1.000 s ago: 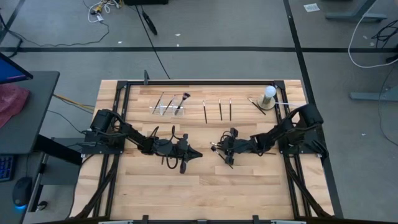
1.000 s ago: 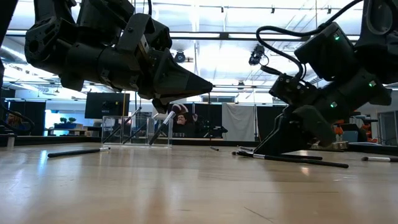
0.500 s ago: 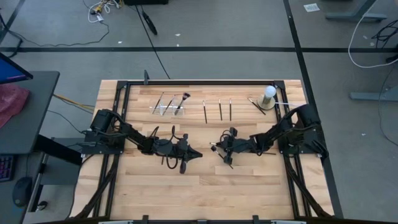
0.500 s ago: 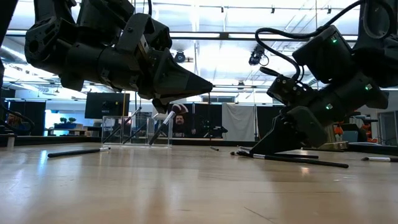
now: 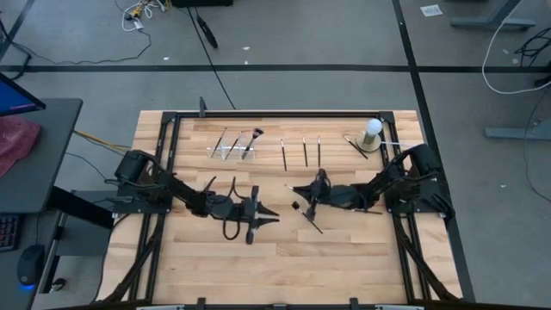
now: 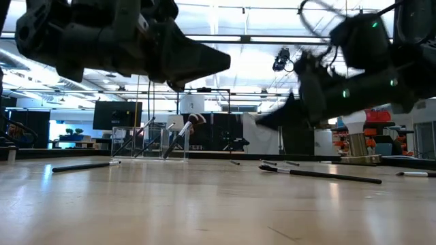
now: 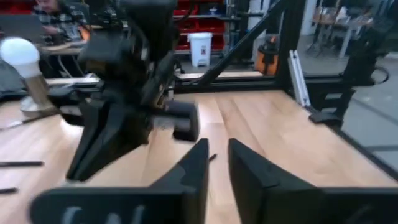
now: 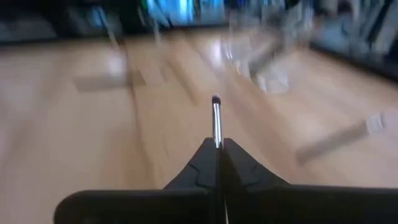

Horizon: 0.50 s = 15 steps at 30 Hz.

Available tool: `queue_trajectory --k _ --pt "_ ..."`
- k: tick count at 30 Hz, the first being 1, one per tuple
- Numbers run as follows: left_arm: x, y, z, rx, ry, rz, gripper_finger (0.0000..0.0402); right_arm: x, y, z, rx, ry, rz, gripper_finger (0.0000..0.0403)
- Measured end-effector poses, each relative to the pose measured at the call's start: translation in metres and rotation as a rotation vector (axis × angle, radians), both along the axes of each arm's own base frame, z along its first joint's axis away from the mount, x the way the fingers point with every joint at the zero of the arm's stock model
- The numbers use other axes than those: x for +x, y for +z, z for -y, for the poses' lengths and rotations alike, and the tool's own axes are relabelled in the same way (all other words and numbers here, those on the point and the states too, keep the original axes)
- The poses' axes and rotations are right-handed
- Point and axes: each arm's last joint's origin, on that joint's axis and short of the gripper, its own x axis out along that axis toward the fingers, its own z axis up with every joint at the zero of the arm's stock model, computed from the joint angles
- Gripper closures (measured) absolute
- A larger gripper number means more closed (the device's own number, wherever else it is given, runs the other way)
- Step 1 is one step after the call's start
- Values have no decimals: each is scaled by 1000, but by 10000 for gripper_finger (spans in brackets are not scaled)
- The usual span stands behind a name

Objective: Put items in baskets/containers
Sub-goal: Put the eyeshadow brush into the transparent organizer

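One brush [image 8: 216, 121] is sitting pinched in the right tool [image 5: 299, 191], pointing toward the holder [image 5: 232, 151] up-desk leftward; left tool [image 5: 271, 214] is waiting, barely parted, empty.

Dark brushes [image 5: 303, 151], seemingly clear holder [image 5: 232, 151].

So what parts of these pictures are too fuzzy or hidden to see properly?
- Clear holder: high view, too see-through and small to count compartments.
- Holder again: right wrist view, smeared by motion blur.
- Right tool: shut on a brush; its handle is hidden between the fingers.
- Right tool: low view, blurred, so the brush cannot be made out.
- Left tool: fingers slightly apart, nothing seen between them.
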Motion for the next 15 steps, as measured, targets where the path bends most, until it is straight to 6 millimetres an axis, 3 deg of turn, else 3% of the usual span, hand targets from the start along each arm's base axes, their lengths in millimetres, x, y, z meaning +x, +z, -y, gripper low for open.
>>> queue_trajectory --k 9,15 --pt "1 4 -4 -54 41 34 208 1 40 -24 -3 292 393 399" --pt "4 21 4 -17 7 168 188 16 53 -41 -30 407 436 398"
